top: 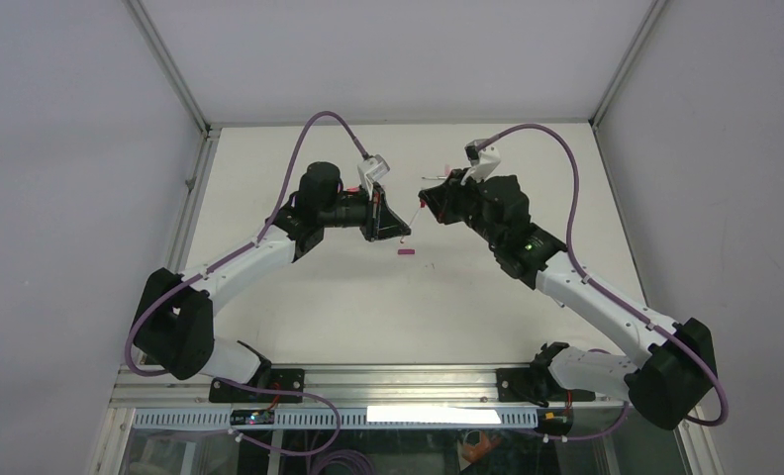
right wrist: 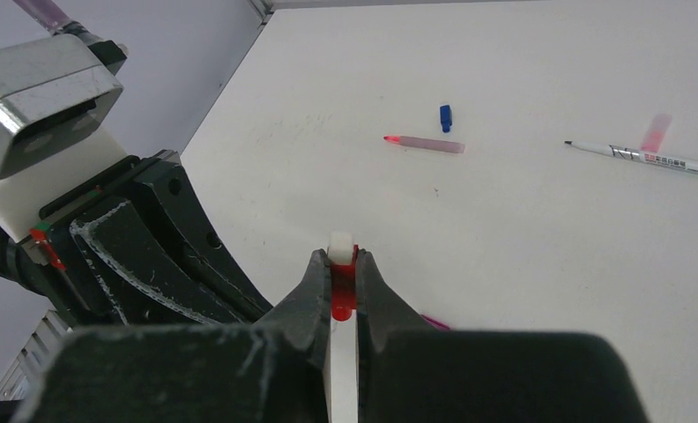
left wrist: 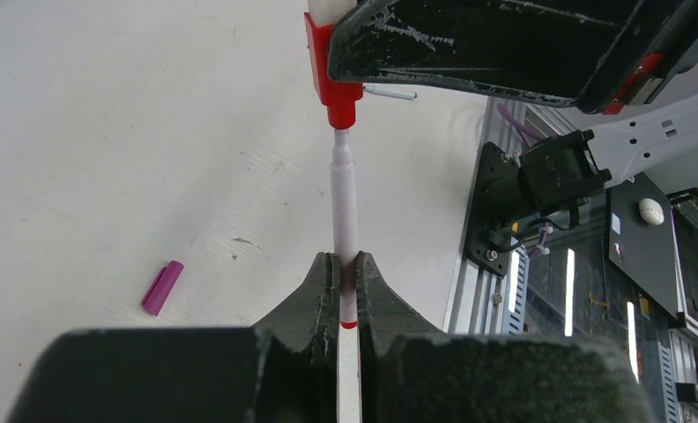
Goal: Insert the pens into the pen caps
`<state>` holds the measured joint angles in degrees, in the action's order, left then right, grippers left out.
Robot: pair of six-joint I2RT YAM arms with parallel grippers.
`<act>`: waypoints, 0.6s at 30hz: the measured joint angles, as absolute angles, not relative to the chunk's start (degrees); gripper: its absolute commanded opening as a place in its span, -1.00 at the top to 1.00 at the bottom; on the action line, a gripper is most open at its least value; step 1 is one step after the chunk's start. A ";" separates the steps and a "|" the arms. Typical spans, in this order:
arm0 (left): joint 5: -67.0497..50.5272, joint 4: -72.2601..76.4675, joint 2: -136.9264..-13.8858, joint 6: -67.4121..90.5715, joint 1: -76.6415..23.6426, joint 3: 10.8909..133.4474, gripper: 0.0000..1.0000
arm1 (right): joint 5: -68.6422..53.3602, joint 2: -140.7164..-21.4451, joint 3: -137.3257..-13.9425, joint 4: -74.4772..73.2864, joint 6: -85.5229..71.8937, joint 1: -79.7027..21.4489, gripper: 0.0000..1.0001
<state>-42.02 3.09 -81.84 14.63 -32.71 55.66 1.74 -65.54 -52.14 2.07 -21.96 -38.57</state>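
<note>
Stretching over the white table (top: 368, 307) with the left arm (top: 240, 259) and the right arm (top: 606, 297), both angling inward and meeting tip to tip above the middle of the surface.

Pinching the white pen (left wrist: 345, 207) with the left gripper (left wrist: 346, 278): both fingers pressing tight on the barrel near its red-banded end, the rest of the pen sticking out ahead, raised off the table.

Squeezing the red cap (right wrist: 342, 300) with the right gripper (right wrist: 342, 260), fingers pressed onto its sides, a white end poking out past them.

Holding pen and cap in one line, the pen's narrow tip touching the cap's mouth in the left wrist view. Not showing how far in it is sitting.

Showing, loose on the table beyond the grippers, a black-tipped pen (right wrist: 654, 159) and a shorter pink pen (right wrist: 425, 144) with a red tip, well apart from each other.

Showing also a blue cap (right wrist: 446, 117) just beside the pink pen, a faint pinkish stain (right wrist: 656, 132) by the black-tipped pen, and a magenta cap (left wrist: 162, 287) lying flat near the spot under the meeting grippers.
</note>
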 measured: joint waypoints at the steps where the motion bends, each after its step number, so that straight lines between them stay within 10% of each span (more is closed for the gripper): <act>1: -42.02 3.03 -81.84 14.66 -32.71 55.66 1.00 | 1.87 -65.54 -51.79 2.55 -21.98 -38.61 1.00; 18: -40.62 3.49 -81.87 14.68 -32.71 55.35 1.00 | 2.85 -65.54 -50.70 4.60 -23.57 -39.16 1.00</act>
